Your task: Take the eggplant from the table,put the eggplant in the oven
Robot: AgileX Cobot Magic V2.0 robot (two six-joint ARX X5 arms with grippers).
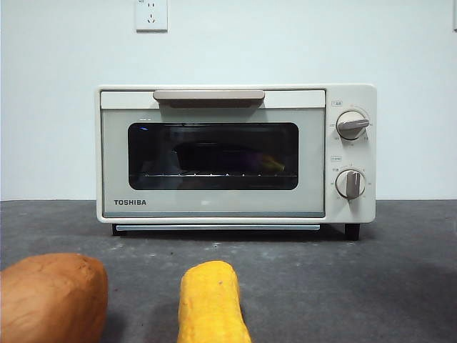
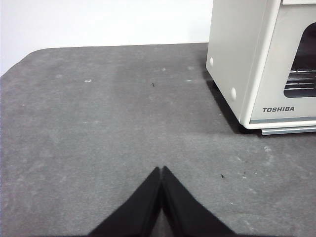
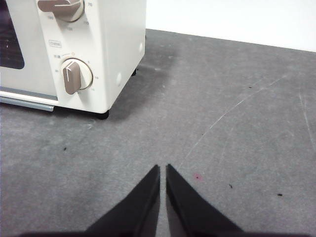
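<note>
The cream-white oven (image 1: pixel 214 207) stands at the back of the dark grey table (image 1: pixel 371 286) with its glass door closed. Behind the glass, a long dark eggplant (image 1: pixel 221 156) lies on the wire rack, its greenish stem tip pointing right. My left gripper (image 2: pixel 161 169) hovers shut and empty over bare table, off the oven's left side (image 2: pixel 237 59). My right gripper (image 3: pixel 163 167) is shut and empty over the table off the oven's right side (image 3: pixel 118 39), well short of the knobs. Neither arm shows in the front view.
An orange-brown sweet potato (image 1: pixel 50 296) and a yellow corn cob (image 1: pixel 211 304) lie near the front edge. A white wall with a socket (image 1: pixel 151 14) stands behind the oven.
</note>
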